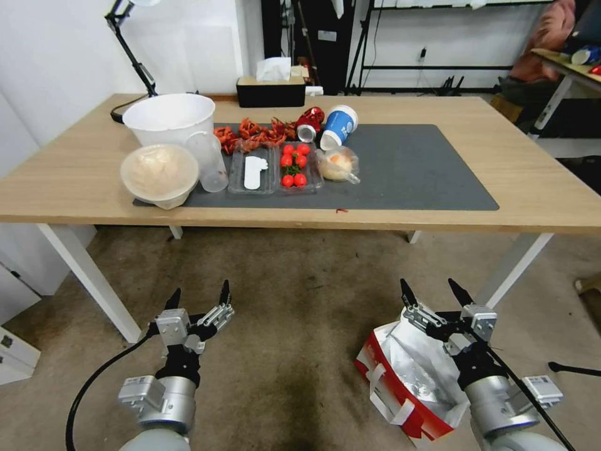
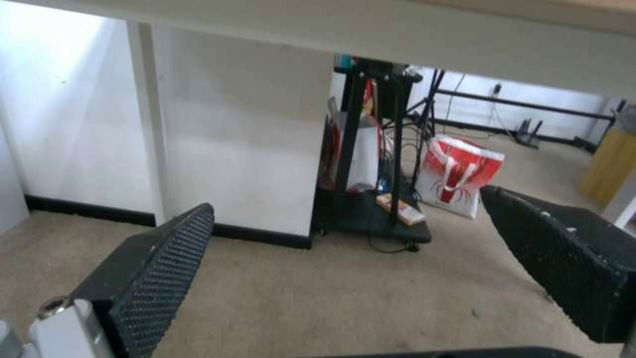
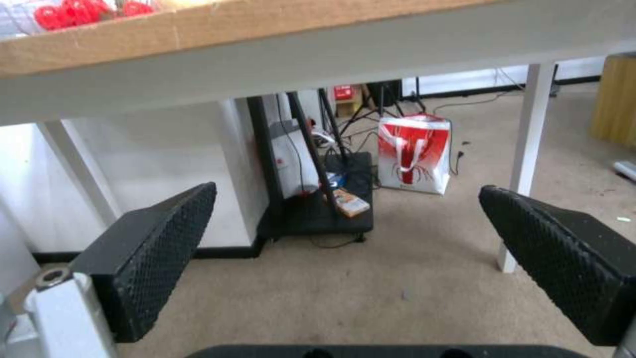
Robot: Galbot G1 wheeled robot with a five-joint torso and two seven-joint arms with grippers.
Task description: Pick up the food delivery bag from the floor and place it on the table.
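Note:
The food delivery bag (image 1: 410,382) stands open on the carpeted floor (image 1: 300,294) at the lower right, white with red edges, silver foil lining showing and white straps hanging over its side. My right gripper (image 1: 428,285) hovers open just above the bag's far rim, fingers pointing toward the table; in its wrist view the right gripper (image 3: 348,191) is wide apart with nothing between the pads. My left gripper (image 1: 200,289) is open too, over bare carpet well left of the bag. The light-wood table (image 1: 513,163) with its dark grey mat (image 1: 413,169) stands straight ahead.
The mat's left half holds a white tub (image 1: 169,118), a lidded bowl (image 1: 159,173), tomatoes (image 1: 294,164), a tipped cup (image 1: 339,125) and wrapped food. White table legs (image 1: 87,275) flank the floor space. Beyond the table stand a black cart (image 2: 371,219) and another red-white bag (image 3: 414,154).

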